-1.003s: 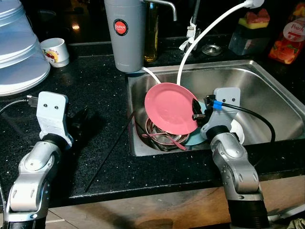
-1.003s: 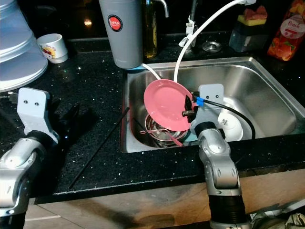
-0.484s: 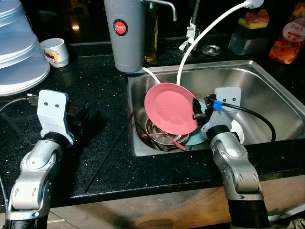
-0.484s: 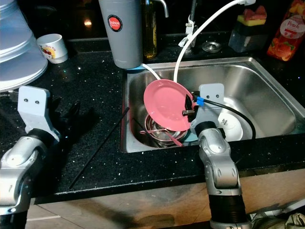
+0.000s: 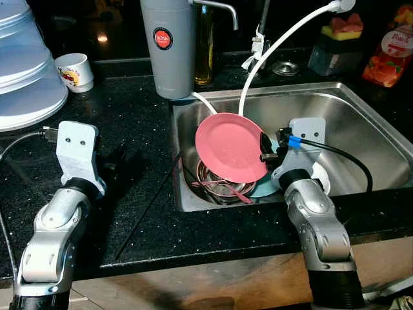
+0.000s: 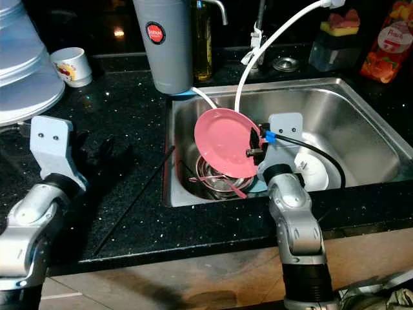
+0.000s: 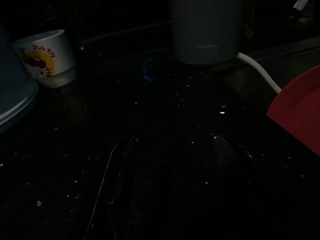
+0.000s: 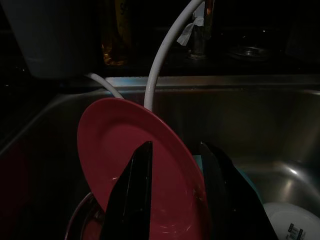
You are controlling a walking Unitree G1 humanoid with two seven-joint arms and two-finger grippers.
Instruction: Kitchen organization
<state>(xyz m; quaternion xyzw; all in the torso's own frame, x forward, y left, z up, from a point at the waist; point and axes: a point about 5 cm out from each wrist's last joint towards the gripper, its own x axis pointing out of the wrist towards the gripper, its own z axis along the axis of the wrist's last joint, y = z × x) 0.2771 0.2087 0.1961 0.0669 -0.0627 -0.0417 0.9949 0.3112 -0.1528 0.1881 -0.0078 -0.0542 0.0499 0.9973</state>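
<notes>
The pink plate (image 5: 231, 146) is held tilted above the left part of the sink (image 5: 361, 110) by the right tool (image 8: 172, 200), whose two black fingers are pinched on the plate's rim, one finger across its face and the other behind it. Below the plate, a metal bowl (image 5: 219, 181) with pink utensils is seen on the sink floor, a teal dish (image 5: 263, 188) lies just beside it, and a white dish (image 5: 321, 177) sits near the right arm. A white hose (image 5: 271, 48) curves down into the basin behind the plate.

The left tool (image 5: 116, 165) hovers low over the black bench (image 5: 129, 110), near the sink's left edge; its fingers are spread and nothing is held between them. A thin dark stick (image 5: 151, 203) lies on the bench just beside it. Farther back, a mug (image 5: 74, 70), a grey jug (image 5: 169, 45) and a stack of pale tubs (image 5: 26, 71) stand on the bench.

The work is judged to be at an early stage: one plate has been lifted but not yet set down anywhere, and the bowl, the utensils and two dishes are left in the sink to be dealt with.
</notes>
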